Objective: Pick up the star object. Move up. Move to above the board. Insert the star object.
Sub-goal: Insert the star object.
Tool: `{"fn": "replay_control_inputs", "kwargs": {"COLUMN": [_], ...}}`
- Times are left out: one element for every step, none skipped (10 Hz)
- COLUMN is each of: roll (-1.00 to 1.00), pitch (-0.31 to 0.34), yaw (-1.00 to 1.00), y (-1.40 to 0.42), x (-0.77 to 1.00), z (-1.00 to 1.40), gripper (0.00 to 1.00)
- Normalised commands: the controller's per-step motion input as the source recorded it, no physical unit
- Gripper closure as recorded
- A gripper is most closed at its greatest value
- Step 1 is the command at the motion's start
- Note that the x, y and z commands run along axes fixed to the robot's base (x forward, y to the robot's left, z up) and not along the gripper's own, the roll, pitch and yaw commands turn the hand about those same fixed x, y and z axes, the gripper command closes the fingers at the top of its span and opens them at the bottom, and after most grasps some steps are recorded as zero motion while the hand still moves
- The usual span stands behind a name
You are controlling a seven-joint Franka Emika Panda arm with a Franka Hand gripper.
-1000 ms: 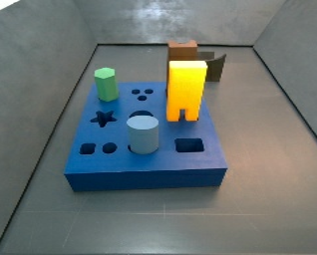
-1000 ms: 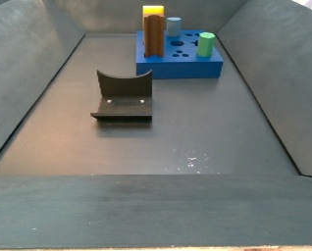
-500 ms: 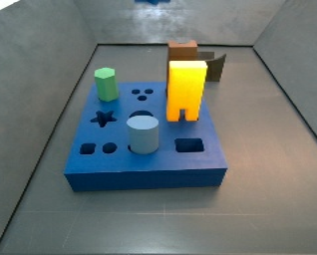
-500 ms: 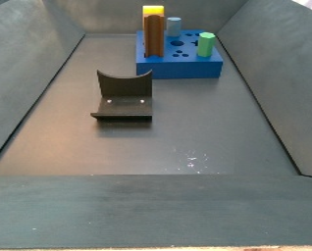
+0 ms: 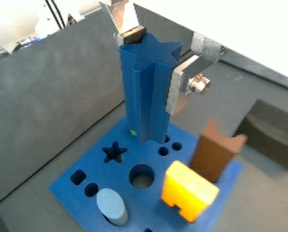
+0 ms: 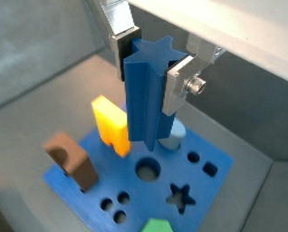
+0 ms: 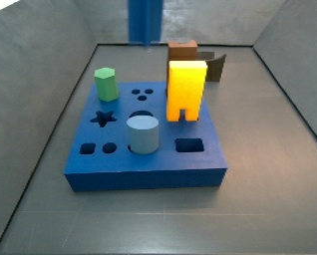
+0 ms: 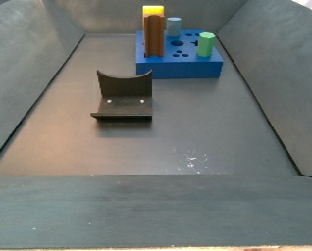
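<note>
Dark-blue and ridged, the star object [image 5: 144, 86] hangs upright in the gripper [image 5: 150, 56], and in both wrist views we see the silver fingers [image 5: 182, 76] pinching its upper part from two sides. Below it in a wrist view lies the board [image 5: 89, 181], with the star hole [image 5: 112, 152], a round hole [image 5: 141, 178], a light-blue cylinder [image 5: 111, 206], a yellow block [image 5: 189, 190] and a brown block [image 5: 218, 152] on top.

Turning to a side view, we find only the lower end of the star object [image 7: 146, 20] showing at the upper edge, well above the floor and behind the board [image 7: 148, 170]; a green hexagonal peg [image 7: 107, 85] stands on the board near the star hole [image 7: 104, 119].

From a side view further off, we see the fixture [image 8: 124, 96] on the floor and the board [image 8: 182, 65] beyond it; the gripper is out of frame there.
</note>
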Motion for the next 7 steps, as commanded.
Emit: {"fn": "replay_control_inputs", "kwargs": {"roll": [-0.04,-0.05,-0.06,-0.09,-0.09,-0.04,-0.03], "pitch": [-0.106,-0.150,-0.151,-0.164,-0.179,-0.174,-0.106], "yaw": [-0.05,-0.13,-0.14,-0.12,-0.13,-0.28,-0.38], "y": [0.00,-0.01,0.00,-0.03,-0.06,-0.07,-0.03], "x": [-0.39,-0.49,-0.53,-0.50,-0.36,-0.28,-0.28], "z": [-0.97,-0.90,-0.87,-0.81,-0.76,-0.64,-0.51], "gripper": [1.00,1.00,1.00,1.00,1.00,1.00,1.00]}}
